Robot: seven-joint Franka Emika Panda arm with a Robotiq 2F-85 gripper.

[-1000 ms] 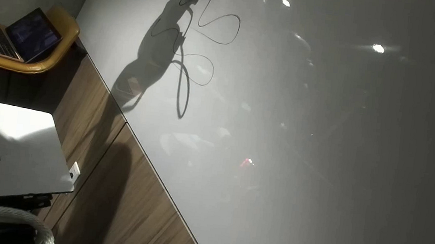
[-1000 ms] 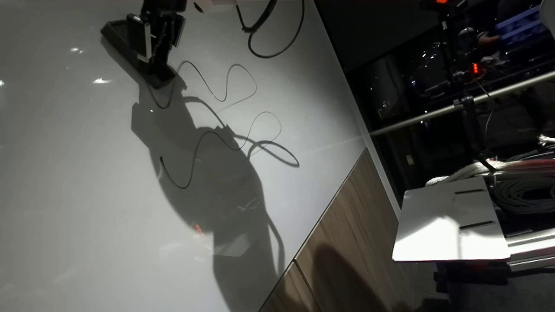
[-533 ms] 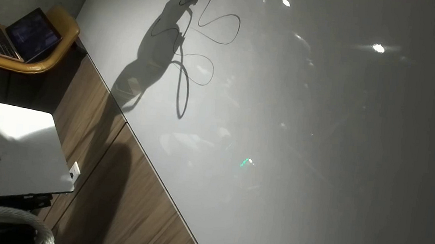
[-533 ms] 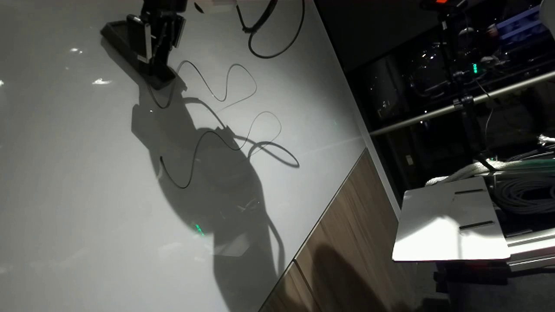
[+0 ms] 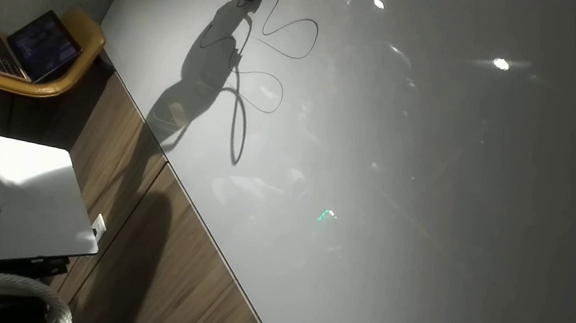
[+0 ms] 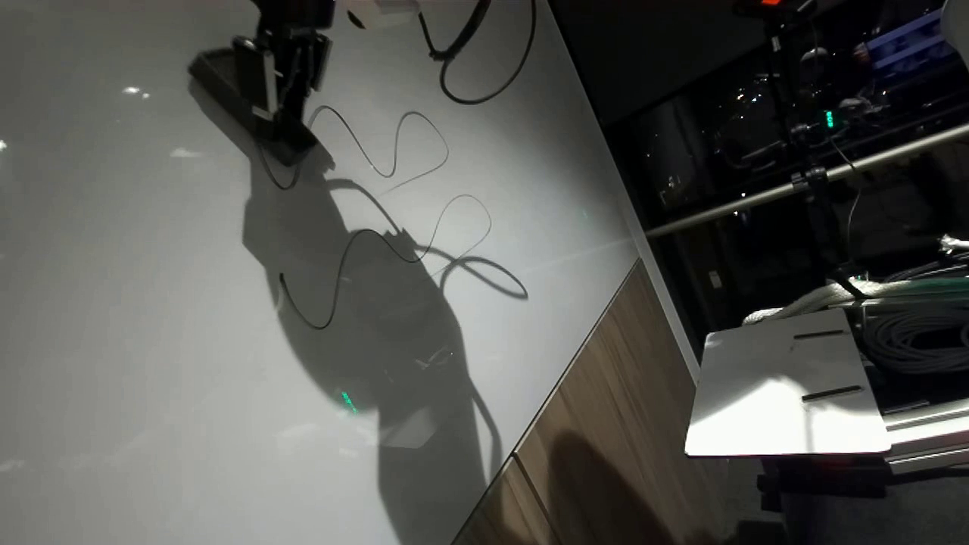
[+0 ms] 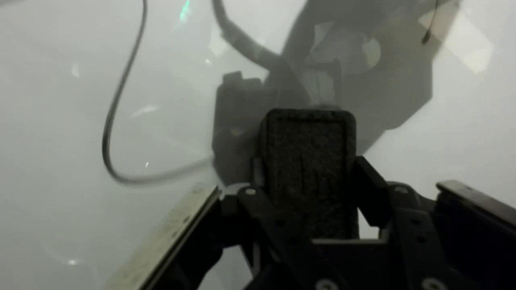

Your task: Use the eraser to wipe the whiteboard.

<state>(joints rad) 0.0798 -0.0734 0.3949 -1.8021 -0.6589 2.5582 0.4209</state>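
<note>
So the whiteboard [image 5: 401, 157] fills most of both exterior views, with two dark scribbles [image 6: 389, 176] left of centre in an exterior view, not wiped yet. Wrist view: gripper [image 7: 309, 177] in the lower half, jaws pinching the eraser [image 7: 308, 145] mid-frame. Can't tell if it's touching, but imo this is lining up the wipe; next, press it flat and sweep those scribbles.

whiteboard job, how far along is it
Done: the eraser is gripped between the fingers. In hand: it overlaps the upper squiggle in an exterior view; contact is unclear. Left: that and the lower squiggle both show on the whiteboard, so wiping looks mostly ahead.
</note>
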